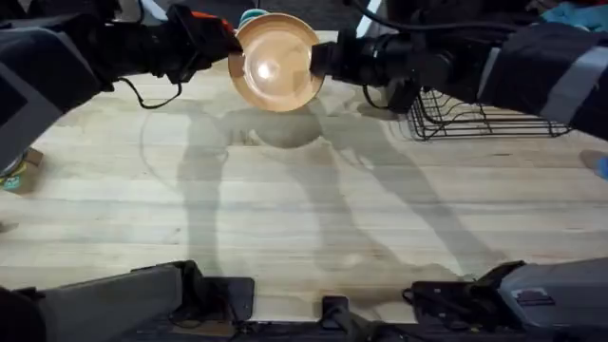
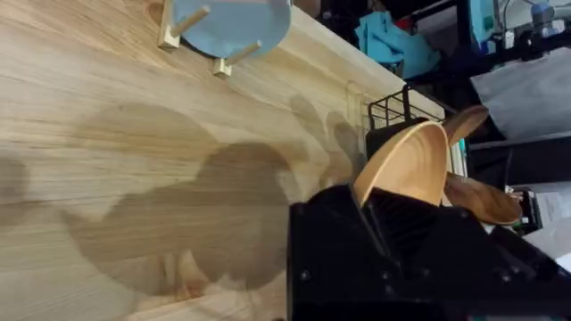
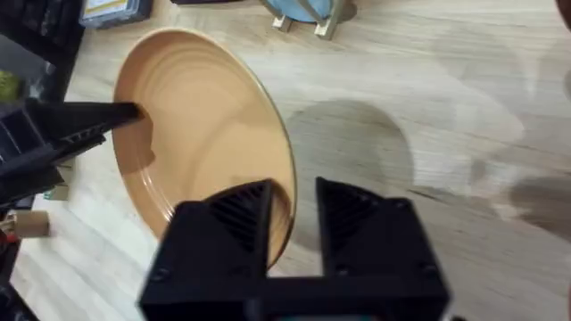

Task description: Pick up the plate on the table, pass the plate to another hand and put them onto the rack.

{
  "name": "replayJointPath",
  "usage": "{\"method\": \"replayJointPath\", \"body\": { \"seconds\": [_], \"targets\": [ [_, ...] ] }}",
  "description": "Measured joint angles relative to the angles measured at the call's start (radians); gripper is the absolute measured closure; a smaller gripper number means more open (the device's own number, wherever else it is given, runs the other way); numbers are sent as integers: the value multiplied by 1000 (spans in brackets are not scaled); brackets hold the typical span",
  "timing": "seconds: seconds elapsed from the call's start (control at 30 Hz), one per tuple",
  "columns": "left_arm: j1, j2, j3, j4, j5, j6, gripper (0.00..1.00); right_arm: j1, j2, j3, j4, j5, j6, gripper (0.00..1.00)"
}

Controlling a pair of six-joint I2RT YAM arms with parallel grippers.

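Observation:
The tan-orange plate [image 1: 275,62] hangs in the air over the far middle of the table [image 1: 304,218], tilted on edge. My left gripper [image 1: 225,47] is shut on its left rim, and my right gripper [image 1: 321,59] is still closing on its right rim. In the left wrist view the plate [image 2: 412,160] rises from between the left gripper's [image 2: 373,203] black fingers. In the right wrist view the plate's [image 3: 205,143] rim runs into the narrow gap of the right gripper [image 3: 294,203], and the left gripper [image 3: 120,114] pinches the opposite rim. The black wire rack [image 1: 484,119] stands at the far right.
A light blue plate on a small wooden stand [image 2: 230,20] sits at the table's far edge behind the held plate. Wooden pieces [image 2: 482,198] lie by the rack [image 2: 393,111]. A small box [image 1: 24,169] sits at the left edge.

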Motion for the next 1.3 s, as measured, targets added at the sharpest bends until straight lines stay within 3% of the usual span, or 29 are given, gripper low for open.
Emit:
{"method": "replayJointPath", "body": {
  "seconds": [0.1, 0.37, 0.43, 0.5, 0.53, 1.03, 1.3],
  "targets": [
    [0, 0, 0, 0, -1, 0, 949, 0, 0, 0, 0, -2, 1, 955],
    [1, 0, 0, 0, -4, 0, 949, 0, 0, 0, 2, -3, 1, 970],
    [1, 0, 0, -1, -2, -3, 759, 0, 0, 0, 2, -3, 1, 970],
    [1, 0, 0, 0, 1, -6, 453, 0, 0, 0, 1, -3, 1, 970],
    [1, 0, 0, 0, 5, -11, 17, 0, 0, 0, -2, -3, 1, 970],
    [1, 0, 1, 0, 7, -11, 8, 0, 0, 0, -15, -3, 1, 970],
    [1, 0, 1, 0, 7, -11, 8, 0, 0, 0, -208, -3, -44, 970]
  ]
}}
